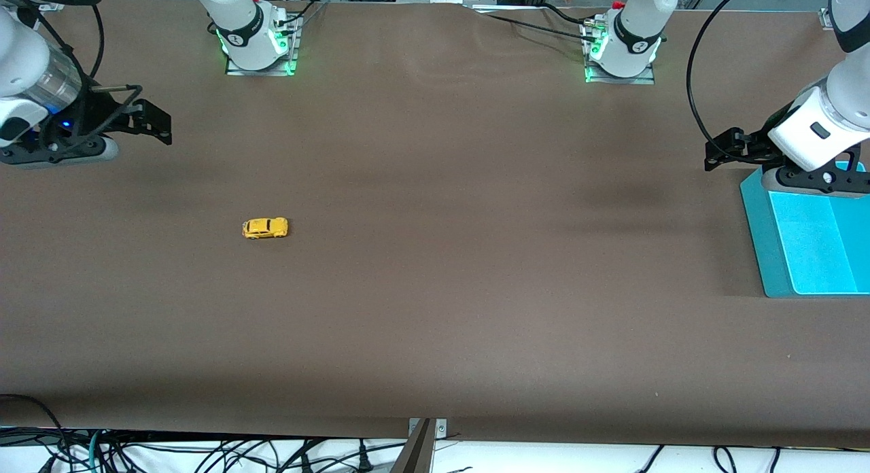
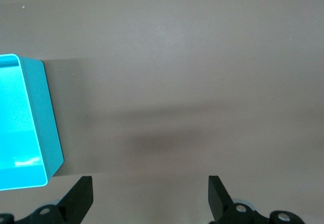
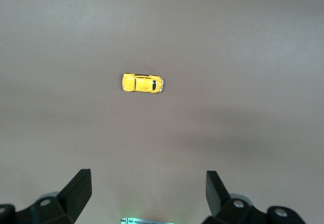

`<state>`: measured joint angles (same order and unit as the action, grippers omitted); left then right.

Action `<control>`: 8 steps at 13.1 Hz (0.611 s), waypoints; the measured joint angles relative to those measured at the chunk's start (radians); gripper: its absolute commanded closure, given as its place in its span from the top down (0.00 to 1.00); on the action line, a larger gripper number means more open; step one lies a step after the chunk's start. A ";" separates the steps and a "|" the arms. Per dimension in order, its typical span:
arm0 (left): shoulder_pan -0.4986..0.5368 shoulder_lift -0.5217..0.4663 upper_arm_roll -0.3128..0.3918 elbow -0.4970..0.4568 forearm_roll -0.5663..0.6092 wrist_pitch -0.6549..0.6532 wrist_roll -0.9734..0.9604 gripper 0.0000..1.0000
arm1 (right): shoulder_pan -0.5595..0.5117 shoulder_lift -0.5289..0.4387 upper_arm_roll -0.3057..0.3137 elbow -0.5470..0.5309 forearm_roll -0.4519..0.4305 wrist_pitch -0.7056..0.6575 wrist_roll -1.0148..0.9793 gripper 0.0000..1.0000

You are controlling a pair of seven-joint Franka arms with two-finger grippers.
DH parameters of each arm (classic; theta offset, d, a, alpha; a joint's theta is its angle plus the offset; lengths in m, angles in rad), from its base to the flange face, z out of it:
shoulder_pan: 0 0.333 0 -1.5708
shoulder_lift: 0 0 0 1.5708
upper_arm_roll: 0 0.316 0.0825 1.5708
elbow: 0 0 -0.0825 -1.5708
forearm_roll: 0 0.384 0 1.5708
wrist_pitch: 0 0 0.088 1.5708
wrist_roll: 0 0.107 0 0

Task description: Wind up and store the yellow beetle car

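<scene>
- Bench (image 1: 435, 289): a broad brown surface, both arm bases standing along one long edge, each lit green at the foot.
- Yellow beetle car (image 1: 265, 228): a tiny yellow toy car on its wheels on the bare bench, toward the right arm's end. It is nearer to the front camera than the right gripper's spot and well apart from it, touching nothing. The right wrist view shows it (image 3: 143, 83) from above, rounded roof up, dark windows visible, lying crosswise to the gripper's fingers and out ahead of their tips.
- Right gripper (image 1: 158, 124): up in the air over bare bench at the right arm's end, fingers spread wide, nothing between them. In its own wrist view the gripper (image 3: 148, 186) shows two black fingers with only brown bench in the gap.
- Left gripper (image 1: 722, 150): up in the air at the left arm's end, over bare bench just beside the teal tray, fingers spread wide, holding nothing. Its wrist view shows the gripper (image 2: 151, 191) with open bench between the fingers and the tray off to one side.
- Teal tray (image 1: 761, 235): a shallow turquoise bin with raised walls, standing on the bench at the left arm's end, partly under the left arm's wrist. What shows of its inside (image 2: 30, 128) holds nothing. It is well apart from the car.
</scene>
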<state>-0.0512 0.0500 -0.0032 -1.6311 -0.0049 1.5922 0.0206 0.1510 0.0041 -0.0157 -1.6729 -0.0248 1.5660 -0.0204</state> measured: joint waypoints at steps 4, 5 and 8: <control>-0.004 0.000 -0.002 0.000 0.000 0.000 0.000 1.00 | 0.009 0.017 0.022 -0.075 0.001 0.081 0.003 1.00; -0.005 0.000 -0.003 0.000 0.000 0.000 0.000 1.00 | 0.009 0.018 0.023 -0.102 0.001 0.107 0.003 1.00; -0.005 0.000 -0.003 0.000 0.000 0.000 0.000 1.00 | 0.009 0.021 0.032 -0.145 0.001 0.151 0.000 1.00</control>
<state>-0.0562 0.0501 -0.0061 -1.6310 -0.0049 1.5922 0.0206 0.1602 0.0249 0.0159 -1.8174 -0.0237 1.7168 -0.0204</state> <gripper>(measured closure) 0.000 0.000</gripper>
